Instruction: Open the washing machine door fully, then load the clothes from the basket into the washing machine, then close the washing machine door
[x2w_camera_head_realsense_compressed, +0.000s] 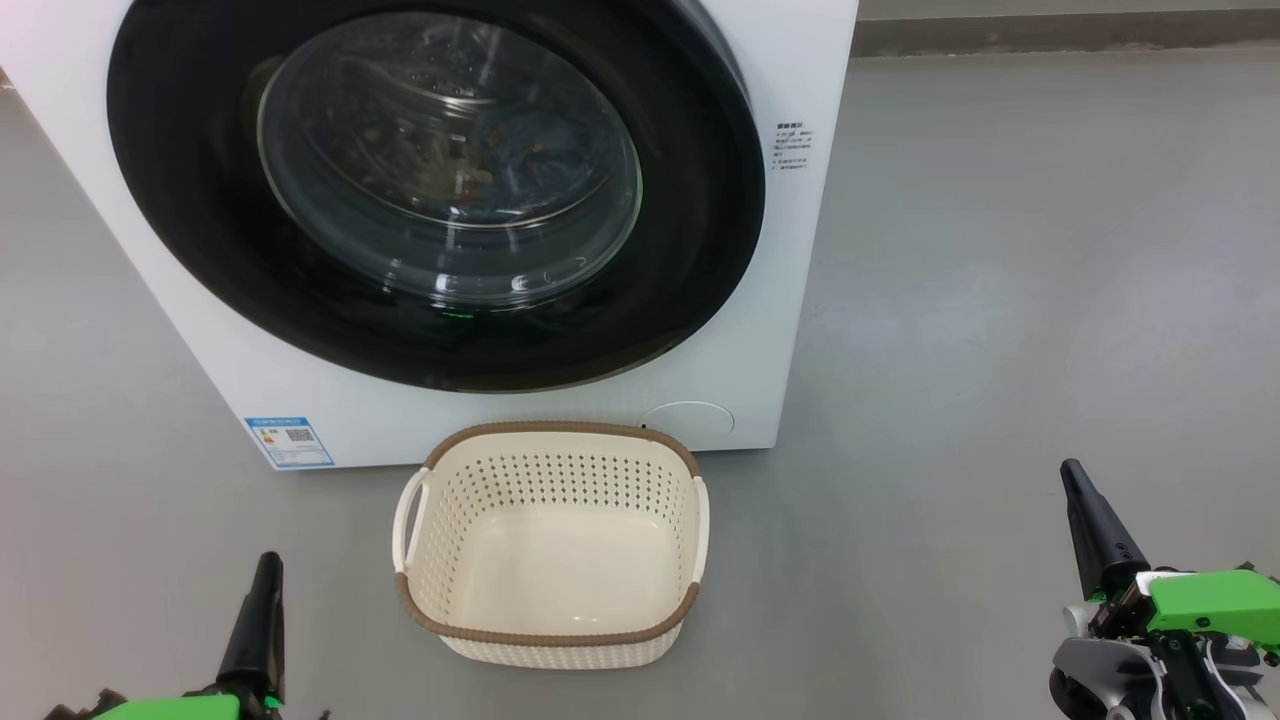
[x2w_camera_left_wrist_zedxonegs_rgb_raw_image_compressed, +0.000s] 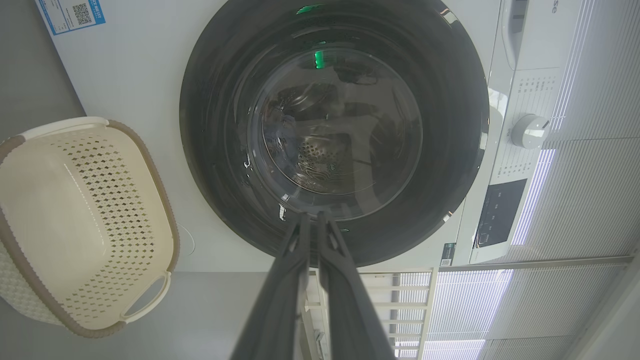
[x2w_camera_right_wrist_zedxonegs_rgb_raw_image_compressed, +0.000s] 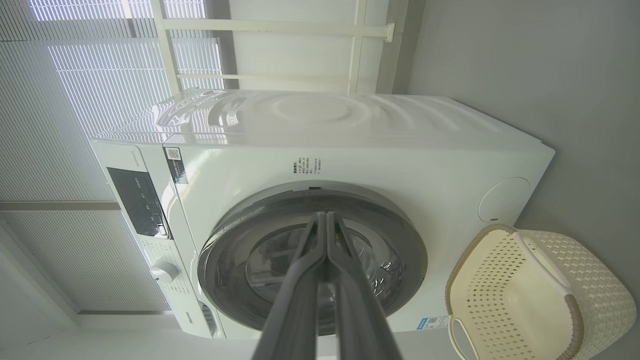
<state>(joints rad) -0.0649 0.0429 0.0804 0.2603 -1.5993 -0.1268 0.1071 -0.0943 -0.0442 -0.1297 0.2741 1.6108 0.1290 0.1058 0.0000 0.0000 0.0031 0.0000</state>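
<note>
Left tool (x2w_camera_head_realsense_compressed: 266, 565) is sitting low at the near edge, w/ its fingers pressed together and nothing btwn them. In its own wrist view the left tool (x2w_camera_left_wrist_zedxonegs_rgb_raw_image_compressed: 310, 216) is showing just a hairline slit btwn the tips. Right tool (x2w_camera_head_realsense_compressed: 1073, 470) is resting the same way on the other side. Its tips are meeting in the right wrist view (x2w_camera_right_wrist_zedxonegs_rgb_raw_image_compressed: 325, 215) and gripping nothing.

Basket (x2w_camera_head_realsense_compressed: 556, 430) is standing empty on the floor (x2w_camera_head_realsense_compressed: 1000, 300), btwn the two tools, a bit fwd of their tips and well apart from both. Washing machine (x2w_camera_head_realsense_compressed: 755, 360) is standing just beyond the basket, well ahead of both tools. Washing machine door (x2w_camera_head_realsense_compressed: 180, 200) is lying flush against the machine's front, closed. Clothes (x2w_camera_head_realsense_compressed: 525, 150) are showing dimly thru the door glass, inside the drum, as a blue patch w/ orange-brown bits. Blue label sticker (x2w_camera_head_realsense_compressed: 288, 442) is sitting on the machine's lower front corner, fwd of the left tool.
</note>
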